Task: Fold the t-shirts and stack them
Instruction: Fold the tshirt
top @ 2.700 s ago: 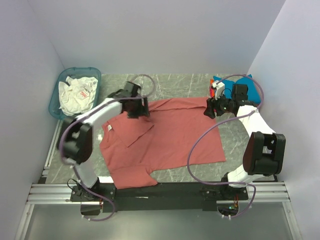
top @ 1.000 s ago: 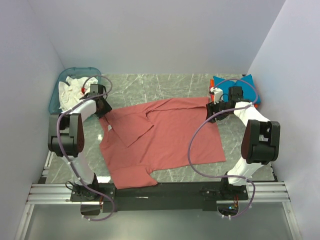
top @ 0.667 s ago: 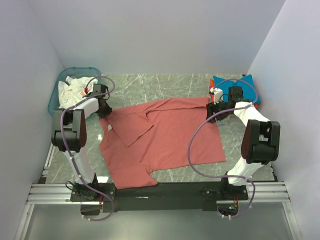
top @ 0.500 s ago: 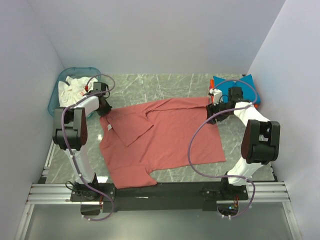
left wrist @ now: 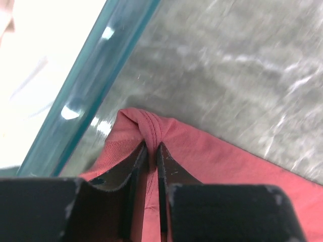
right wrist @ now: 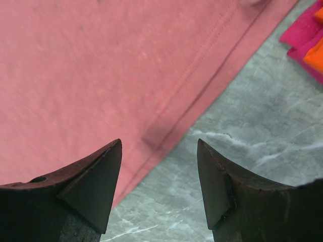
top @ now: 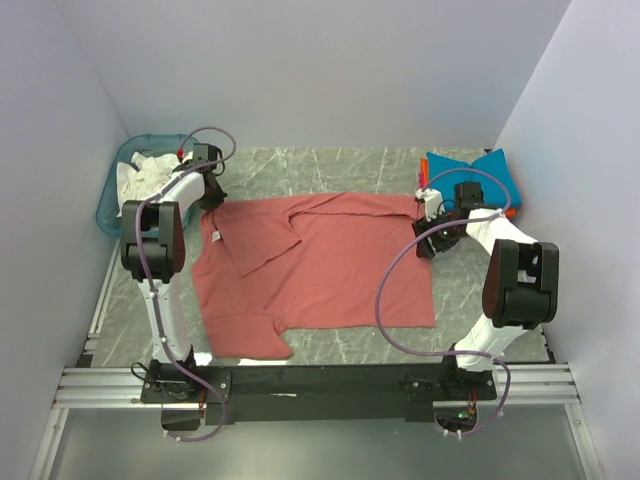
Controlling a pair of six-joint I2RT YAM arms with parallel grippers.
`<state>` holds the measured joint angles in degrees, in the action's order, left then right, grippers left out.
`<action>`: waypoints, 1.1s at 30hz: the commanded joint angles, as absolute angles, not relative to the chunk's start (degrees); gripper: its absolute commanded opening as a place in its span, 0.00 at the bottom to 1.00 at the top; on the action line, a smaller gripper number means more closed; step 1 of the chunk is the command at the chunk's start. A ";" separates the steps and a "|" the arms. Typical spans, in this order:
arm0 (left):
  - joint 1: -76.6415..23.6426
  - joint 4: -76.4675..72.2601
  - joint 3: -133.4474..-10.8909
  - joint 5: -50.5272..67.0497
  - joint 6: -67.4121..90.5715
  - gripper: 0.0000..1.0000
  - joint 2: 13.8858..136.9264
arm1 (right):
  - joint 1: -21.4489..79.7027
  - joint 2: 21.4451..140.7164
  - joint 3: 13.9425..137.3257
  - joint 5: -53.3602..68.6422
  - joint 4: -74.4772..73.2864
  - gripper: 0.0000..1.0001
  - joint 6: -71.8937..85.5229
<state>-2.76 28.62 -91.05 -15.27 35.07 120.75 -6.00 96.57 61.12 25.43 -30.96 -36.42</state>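
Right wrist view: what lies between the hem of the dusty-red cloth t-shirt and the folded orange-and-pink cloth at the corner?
Only a bare strip of grey marbled tabletop separates the dusty-red t-shirt from the folded orange-and-pink cloth, as the right wrist view shows.

The t-shirt is dusty red, on a grey table veined with white. A translucent teal basket shows at upper left, a teal-blue folded shirt at upper right.

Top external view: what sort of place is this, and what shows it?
Probably a robotics lab cell: plain walls enclose a marble-patterned table, the left arm and right arm stand at its edge, a dusty-red t-shirt lies spread out.
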 commanded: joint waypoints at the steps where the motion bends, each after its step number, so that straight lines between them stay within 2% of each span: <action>1: -2.81 30.67 -96.67 -17.49 32.61 0.17 123.82 | -6.33 94.83 59.68 23.47 -28.93 0.68 -37.01; 12: -2.81 31.73 -104.32 -16.88 30.85 0.16 128.14 | -3.17 101.42 63.62 18.46 -28.56 0.68 -29.54; 15: -2.72 31.47 -104.33 -16.53 30.67 0.16 127.88 | -2.46 104.41 65.56 17.49 -30.23 0.63 -28.39; 18: -2.72 30.50 -103.45 -16.44 30.50 0.16 127.01 | -2.11 105.73 65.92 18.54 -31.98 0.56 -28.47; 19: -2.72 30.32 -103.36 -16.44 30.41 0.16 126.83 | -1.85 105.99 65.92 18.98 -33.12 0.45 -28.65; 21: -2.55 30.41 -103.53 -16.61 30.32 0.16 126.74 | -1.76 106.00 65.83 19.60 -34.28 0.38 -29.35; 22: -2.55 30.41 -103.62 -16.52 30.32 0.16 126.74 | -1.76 105.82 65.48 19.69 -35.41 0.29 -29.53; 24: -2.37 30.32 -103.54 -16.61 30.32 0.16 126.48 | -1.76 104.86 64.26 19.60 -36.12 0.24 -30.32; 25: -2.29 30.24 -103.10 -16.52 30.32 0.16 126.30 | -1.76 104.33 63.64 19.43 -36.82 0.16 -30.67; 30: -2.02 28.74 -101.17 -16.44 29.88 0.14 124.72 | -1.76 100.03 59.34 18.72 -38.49 0.06 -32.69; 33: -2.02 27.87 -99.50 -16.09 29.80 0.14 123.32 | -1.76 97.05 55.74 17.93 -39.99 0.05 -34.18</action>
